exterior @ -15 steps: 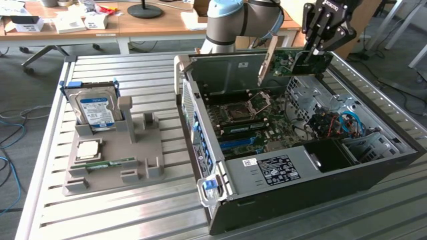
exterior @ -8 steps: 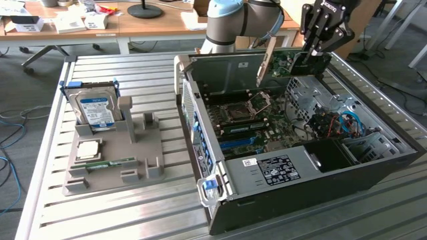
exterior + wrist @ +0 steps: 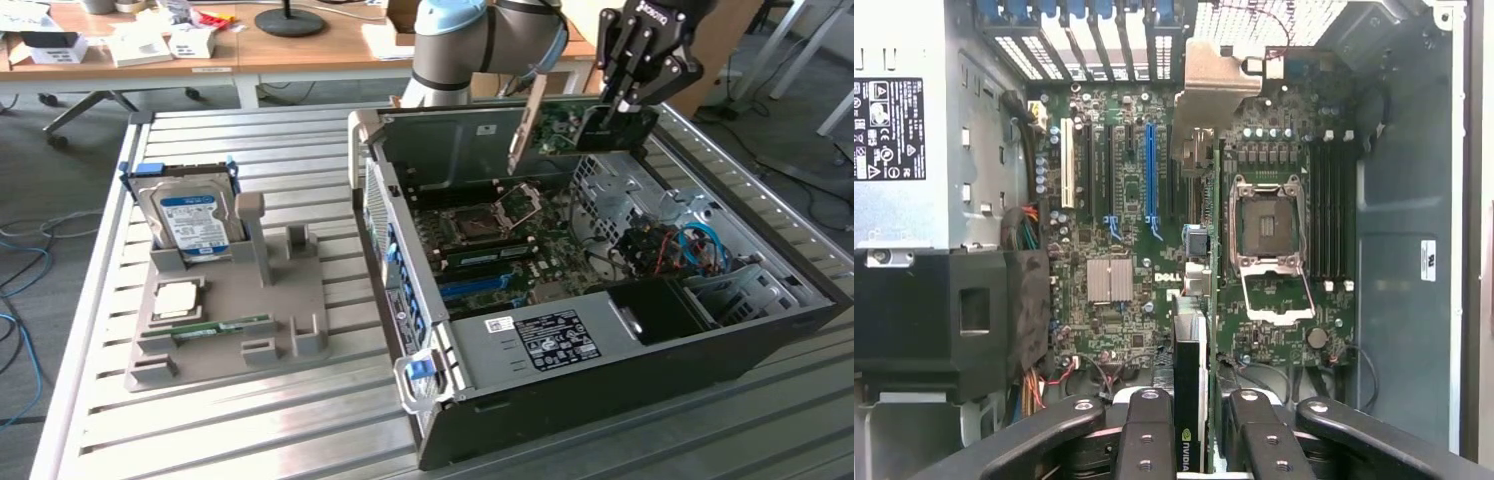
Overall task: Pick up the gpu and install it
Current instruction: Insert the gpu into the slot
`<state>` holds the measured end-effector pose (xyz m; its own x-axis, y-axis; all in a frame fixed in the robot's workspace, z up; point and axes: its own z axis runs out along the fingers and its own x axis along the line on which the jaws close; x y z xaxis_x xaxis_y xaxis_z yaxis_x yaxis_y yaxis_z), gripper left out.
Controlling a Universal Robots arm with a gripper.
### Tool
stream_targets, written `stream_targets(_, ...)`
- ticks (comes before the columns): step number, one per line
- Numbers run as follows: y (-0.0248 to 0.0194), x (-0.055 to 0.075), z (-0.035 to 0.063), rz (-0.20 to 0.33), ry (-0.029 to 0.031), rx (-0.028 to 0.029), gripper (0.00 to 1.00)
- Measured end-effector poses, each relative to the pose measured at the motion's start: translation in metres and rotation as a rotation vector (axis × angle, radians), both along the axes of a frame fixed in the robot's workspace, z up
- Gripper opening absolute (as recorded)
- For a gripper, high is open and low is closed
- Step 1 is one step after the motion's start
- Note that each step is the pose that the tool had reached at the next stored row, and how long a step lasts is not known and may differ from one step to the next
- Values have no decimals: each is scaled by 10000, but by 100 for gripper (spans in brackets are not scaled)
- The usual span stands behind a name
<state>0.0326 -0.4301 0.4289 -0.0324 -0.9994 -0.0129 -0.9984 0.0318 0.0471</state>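
The arm, at the top centre of the exterior view, is a thick silver-grey tube with a pale blue cap on its joint. The gripper, at the upper right, is black, built of slim hinged links, with white lettering on its body. In the wrist view its fingers are glossy black bars, each dotted with small round silver screws.
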Motion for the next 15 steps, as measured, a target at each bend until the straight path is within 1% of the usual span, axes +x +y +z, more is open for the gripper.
stream_targets(8, 0, -88, -3, 0, 0, 0, 26)
stream_targets(15, 0, -194, -5, 0, 0, 0, 26)
